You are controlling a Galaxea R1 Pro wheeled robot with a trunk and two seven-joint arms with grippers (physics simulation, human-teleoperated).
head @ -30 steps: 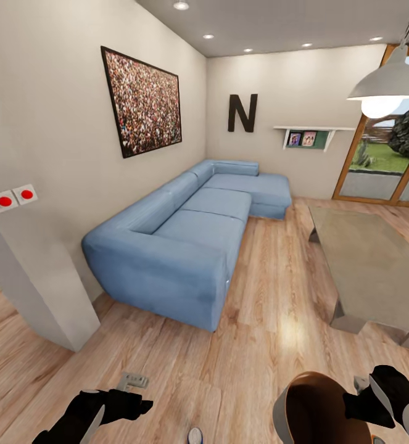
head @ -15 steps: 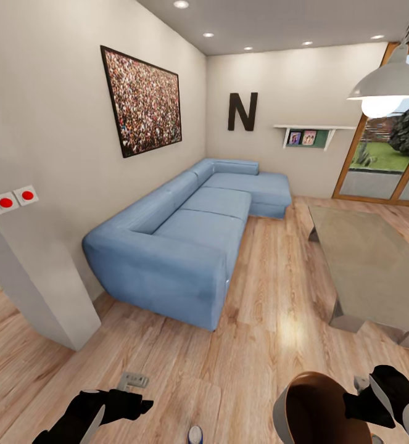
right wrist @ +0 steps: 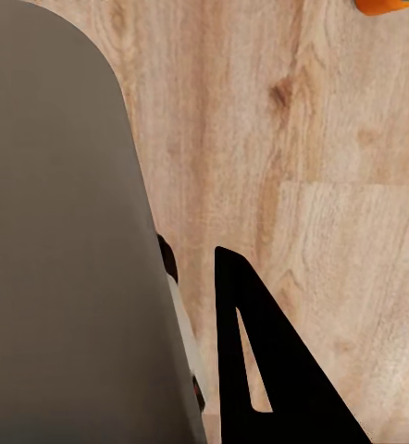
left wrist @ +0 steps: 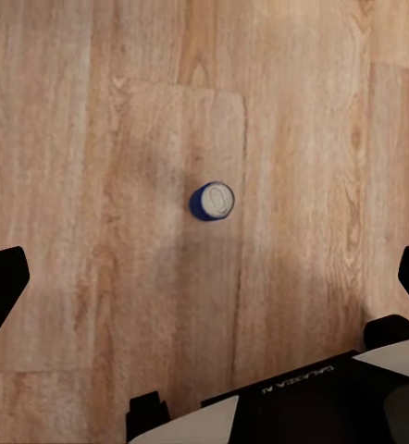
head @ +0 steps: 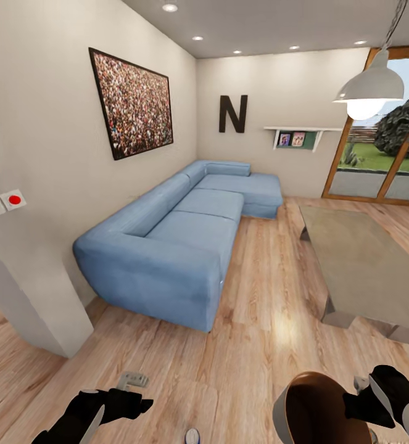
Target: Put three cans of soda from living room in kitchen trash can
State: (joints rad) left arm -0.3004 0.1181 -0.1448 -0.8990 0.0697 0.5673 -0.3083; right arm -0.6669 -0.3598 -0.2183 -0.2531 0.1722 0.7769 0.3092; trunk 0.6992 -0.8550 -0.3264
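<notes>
While our head view takes in the living room, with the long blue sofa along the wall and the grey-brown coffee table across from it, the wrist views point down at the light wood floor.

At the lower right of the head view we hold the tash can, its grey rim open toward us and its glossy brown-orange inside showing. Our right gripper is at its rim. In the right wrist view the bin's plain grey outer wall runs right beside one black finger, and the other finger seems to sit behind the wall, so we read the gripper as clamped on the rim.

That same wrist view catches a scrap of bright orange on the floor at the frame's edge, cut off; it may be a can of soda, but we cannot tell.

Our left gripper hangs low over the floor. The left wrist view shows its black fingertips spread wide apart with nothing between them. Well below sits a small blue cylinder with a grey metal end, standing on the floor. The head view shows it just at the bottom edge.
</notes>
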